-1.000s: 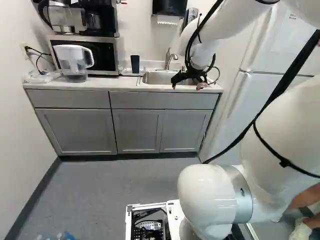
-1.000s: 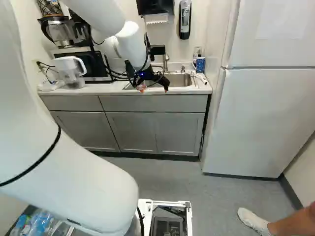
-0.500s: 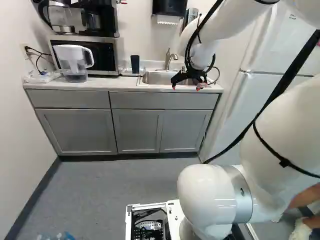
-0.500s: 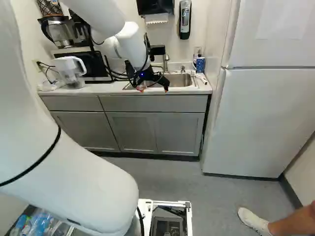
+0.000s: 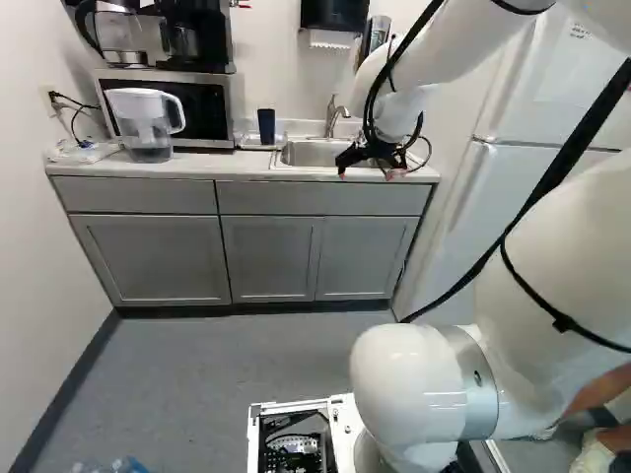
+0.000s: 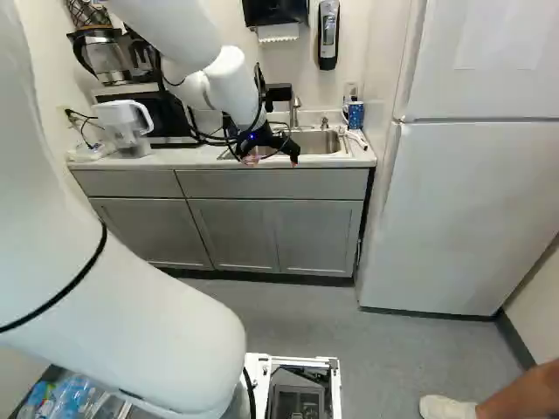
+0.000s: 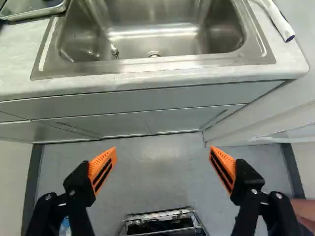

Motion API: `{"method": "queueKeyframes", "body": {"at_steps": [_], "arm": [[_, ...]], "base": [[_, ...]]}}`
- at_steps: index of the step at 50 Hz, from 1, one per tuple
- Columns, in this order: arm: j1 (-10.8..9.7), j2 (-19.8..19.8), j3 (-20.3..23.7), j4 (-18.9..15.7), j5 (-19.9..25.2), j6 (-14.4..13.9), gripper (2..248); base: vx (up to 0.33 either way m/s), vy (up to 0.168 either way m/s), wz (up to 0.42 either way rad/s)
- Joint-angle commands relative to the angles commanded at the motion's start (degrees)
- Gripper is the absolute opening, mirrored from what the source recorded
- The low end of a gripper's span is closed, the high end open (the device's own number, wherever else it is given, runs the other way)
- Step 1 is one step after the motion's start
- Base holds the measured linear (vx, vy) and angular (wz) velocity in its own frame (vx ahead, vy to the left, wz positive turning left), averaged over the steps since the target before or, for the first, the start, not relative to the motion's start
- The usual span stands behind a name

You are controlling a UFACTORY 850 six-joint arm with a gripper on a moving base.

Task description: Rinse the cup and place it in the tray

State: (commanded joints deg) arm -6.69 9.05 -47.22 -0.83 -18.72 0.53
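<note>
The black gripper (image 5: pixel 366 173) of the white arm (image 5: pixel 434 49) hangs in front of the sink edge, pointing downward. In the wrist view, the gripper (image 7: pixel 162 150) has its 2 fingers spread wide apart, with their orange pads (image 7: pixel 102 166) facing each other and the gray floor (image 7: pixel 162 169) showing between them. The stainless steel sink (image 7: pixel 167 34) lies ahead of the fingers, with its drain (image 7: pixel 153 54) visible.

The dark cup (image 5: pixel 266 126) is upright on the counter (image 5: pixel 207 169) side, between the microwave (image 5: pixel 204 103) and the sink, apart from the gripper. It seems to stand in the shallow metal tray (image 7: pixel 39 14), though at this distance I can't be sure of the contact. The tray is beside the sink, on the same side as the microwave.

The curved faucet (image 5: pixel 332 116) rises behind the basin. A clear pitcher (image 5: pixel 146 128) with a white lid and handle stands in front of the microwave, and a black coffee maker (image 5: pixel 197 37) is on top of it. A white wand with a dark blue tip (image 7: pixel 278 20) lies on the counter at the sink's other side, near a blue patterned container (image 6: pixel 355 113). Gray cabinets (image 5: pixel 271 258) run below. The white refrigerator (image 6: pixel 472 201) fills much of the right base view's right side, and plastic bottles (image 6: pixel 70 397) show at its lower left.
</note>
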Motion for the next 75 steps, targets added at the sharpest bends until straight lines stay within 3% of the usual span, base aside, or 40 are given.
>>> {"method": "queueKeyframes", "body": {"at_steps": [38,75], "arm": [[1.3,1.4,8.4,0.2,13.7,-0.1,247],[3.5,3.6,22.0,0.4,35.8,-0.3,247]], "base": [[0.000,0.000,0.000],[0.000,0.000,0.000]]}}
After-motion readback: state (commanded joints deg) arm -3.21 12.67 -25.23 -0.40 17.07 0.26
